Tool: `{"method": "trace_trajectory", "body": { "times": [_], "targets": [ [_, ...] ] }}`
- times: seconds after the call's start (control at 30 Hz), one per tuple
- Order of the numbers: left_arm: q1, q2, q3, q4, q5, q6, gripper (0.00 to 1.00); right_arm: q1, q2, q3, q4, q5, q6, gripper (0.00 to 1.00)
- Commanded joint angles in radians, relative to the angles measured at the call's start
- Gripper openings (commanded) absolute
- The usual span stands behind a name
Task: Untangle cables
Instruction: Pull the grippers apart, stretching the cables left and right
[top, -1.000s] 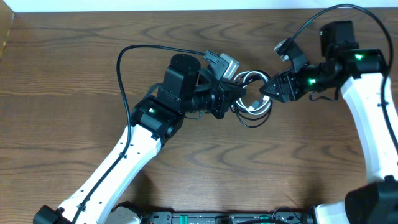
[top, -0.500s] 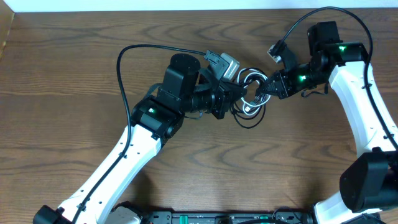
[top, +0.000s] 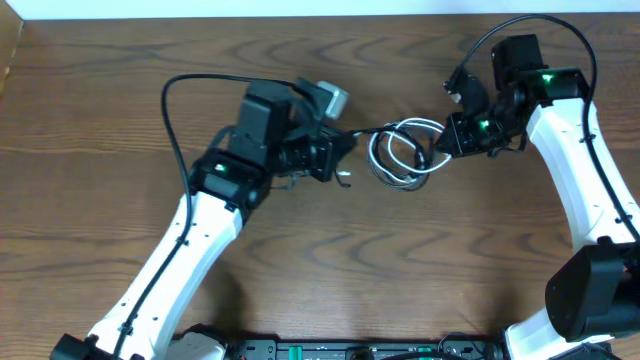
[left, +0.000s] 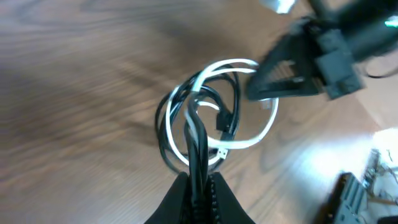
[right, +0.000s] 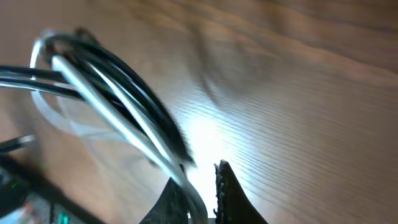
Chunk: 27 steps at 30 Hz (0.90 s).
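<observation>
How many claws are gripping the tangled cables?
2. The left claw pinches the cables at the bundle's left end; the right claw clamps its right edge.

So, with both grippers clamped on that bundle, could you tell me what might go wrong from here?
1. The left gripper and right gripper pinch the cables from opposite sides; pulling apart could cinch the loops tighter instead of freeing them.
2. The right gripper seems to hold white strands together, so they may not separate.
3. A plug end lies inside the coil and could snag on a loop.
</observation>
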Motion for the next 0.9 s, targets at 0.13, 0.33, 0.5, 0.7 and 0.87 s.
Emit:
{"method": "trace_trajectory", "body": {
  "times": [0.13,0.33,0.5,0.7,0.87],
  "targets": [
    [0.145,-0.017,0.01,-0.074,-0.012,0.084,0.07,-0.05,-0.013,-0.001,0.006,0.103,0.086,0.01],
    [0.273,-0.017,0.01,-0.122,-0.017,0.11,0.07,-0.116,-0.02,-0.001,-0.002,0.127,0.103,0.01],
    [0.406,-0.024,0.01,-0.148,-0.019,0.11,0.08,-0.2,-0.031,-0.001,-0.013,0.195,0.154,0.01],
    [0.558,-0.049,0.01,-0.172,-0.019,0.111,0.07,-0.335,-0.049,-0.001,-0.034,0.213,0.169,0.01],
    [0.639,-0.071,0.01,-0.172,-0.019,0.11,0.08,-0.409,-0.057,-0.001,-0.047,0.209,0.188,0.01]
  ]
}}
